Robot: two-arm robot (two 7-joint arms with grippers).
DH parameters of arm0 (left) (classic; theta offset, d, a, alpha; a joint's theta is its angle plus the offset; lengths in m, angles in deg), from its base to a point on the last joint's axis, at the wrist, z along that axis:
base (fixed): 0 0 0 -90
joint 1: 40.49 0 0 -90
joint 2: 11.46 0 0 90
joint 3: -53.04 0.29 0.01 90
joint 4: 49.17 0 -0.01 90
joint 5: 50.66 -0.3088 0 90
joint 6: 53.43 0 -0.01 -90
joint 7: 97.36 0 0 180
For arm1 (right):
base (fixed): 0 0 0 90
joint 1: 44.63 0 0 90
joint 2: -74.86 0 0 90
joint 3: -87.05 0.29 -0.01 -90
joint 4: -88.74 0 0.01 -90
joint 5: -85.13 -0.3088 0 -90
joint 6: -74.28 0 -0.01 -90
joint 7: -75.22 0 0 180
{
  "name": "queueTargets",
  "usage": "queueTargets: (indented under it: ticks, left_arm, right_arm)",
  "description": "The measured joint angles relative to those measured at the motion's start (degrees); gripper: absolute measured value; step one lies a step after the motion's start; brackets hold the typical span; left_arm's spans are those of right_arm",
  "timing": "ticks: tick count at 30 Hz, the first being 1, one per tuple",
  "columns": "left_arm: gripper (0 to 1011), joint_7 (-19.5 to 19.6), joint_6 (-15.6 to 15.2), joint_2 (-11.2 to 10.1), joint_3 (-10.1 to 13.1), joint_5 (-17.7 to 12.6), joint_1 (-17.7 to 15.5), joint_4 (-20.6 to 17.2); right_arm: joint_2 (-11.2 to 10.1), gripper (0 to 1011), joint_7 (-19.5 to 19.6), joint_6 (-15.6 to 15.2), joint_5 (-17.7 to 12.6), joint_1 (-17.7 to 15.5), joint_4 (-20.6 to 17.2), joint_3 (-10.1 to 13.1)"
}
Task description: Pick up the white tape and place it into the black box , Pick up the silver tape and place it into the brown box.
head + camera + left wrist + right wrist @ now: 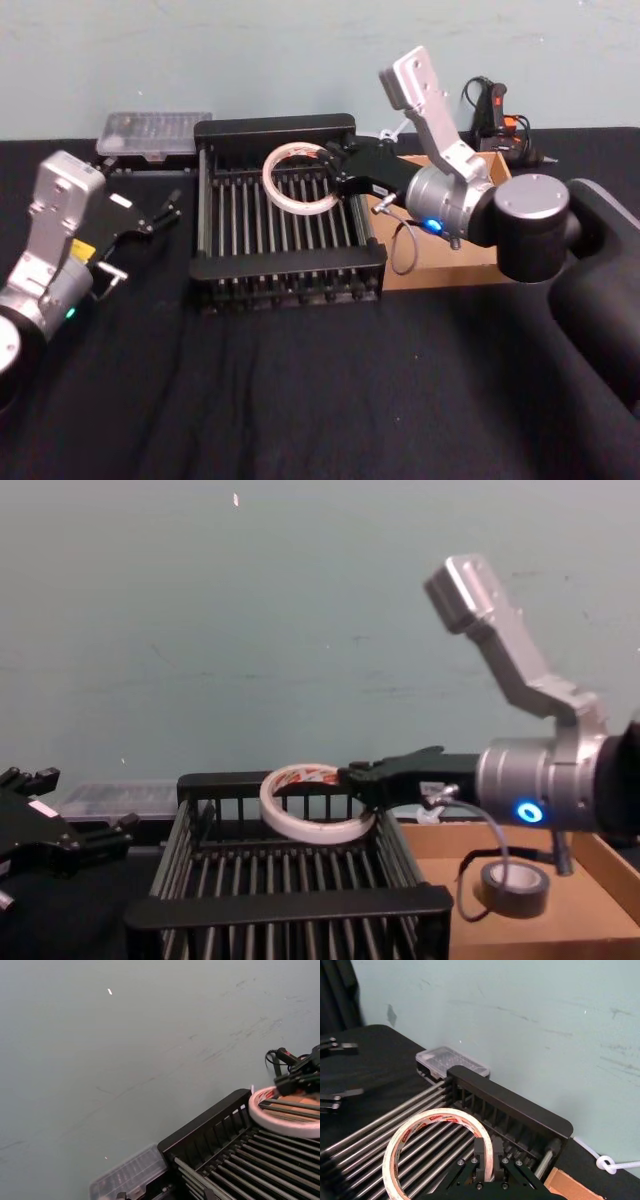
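Note:
My right gripper [335,177] is shut on the rim of the white tape [268,180], holding it tilted over the back half of the black box [275,128]. In the right wrist view the fingers [480,1157] pinch the tape [400,1140], whose inner ring has red marks, above the crate's bars. From the chest the tape [300,828] hangs at about rim height. The silver tape [513,900] lies in the brown box [520,938], which stands right of the crate. My left gripper [150,215] is held open above the table left of the crate.
A clear plastic case [155,133] lies behind the crate's left corner. A black and orange tool [500,115] with cables sits at the back right. A white cord [610,1164] lies behind the brown box [440,270]. A teal wall closes the far side.

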Motion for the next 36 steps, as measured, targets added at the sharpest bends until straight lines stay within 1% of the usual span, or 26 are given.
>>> queueTargets:
  ticks: [7, 14, 28, 29, 31, 33, 34, 36]
  left_arm:
    - [1001, 0.0, 0.0, 0.0, 0.0, 0.0, 0.0, 0.0]
    - [1001, 0.0, 0.0, 0.0, 0.0, 0.0, 0.0, 0.0]
    - [1001, 0.0, 0.0, 0.0, 0.0, 0.0, 0.0, 0.0]
    - [1001, 0.0, 0.0, 0.0, 0.0, 0.0, 0.0, 0.0]
    - [1001, 0.0, 0.0, 0.0, 0.0, 0.0, 0.0, 0.0]
    - [1001, 0.0, 0.0, 0.0, 0.0, 0.0, 0.0, 0.0]
    - [1001, 0.0, 0.0, 0.0, 0.0, 0.0, 0.0, 0.0]
    - [1002, 0.0, 0.0, 0.0, 0.0, 0.0, 0.0, 0.0]
  right_arm:
    - [3.5, 100, 1.2, 1.6, 2.1, 2.4, 7.3, -0.2]
    - [5.2, 100, 1.4, 2.0, 3.4, 3.4, 11.1, -0.1]
    - [5.3, 101, 1.5, 2.1, 3.5, 3.5, 11.1, -0.1]
    - [5.2, 116, 1.5, 2.1, 3.5, 3.5, 11.1, -0.1]
    - [5.2, 181, 1.5, 2.1, 3.5, 3.5, 11.1, -0.1]
    - [5.2, 210, 1.5, 2.1, 3.5, 3.5, 11.1, -0.1]
    - [5.2, 270, 1.5, 2.1, 3.5, 3.5, 11.1, -0.1]
    - [5.2, 312, 1.5, 2.1, 3.4, 3.5, 11.0, -0.1]
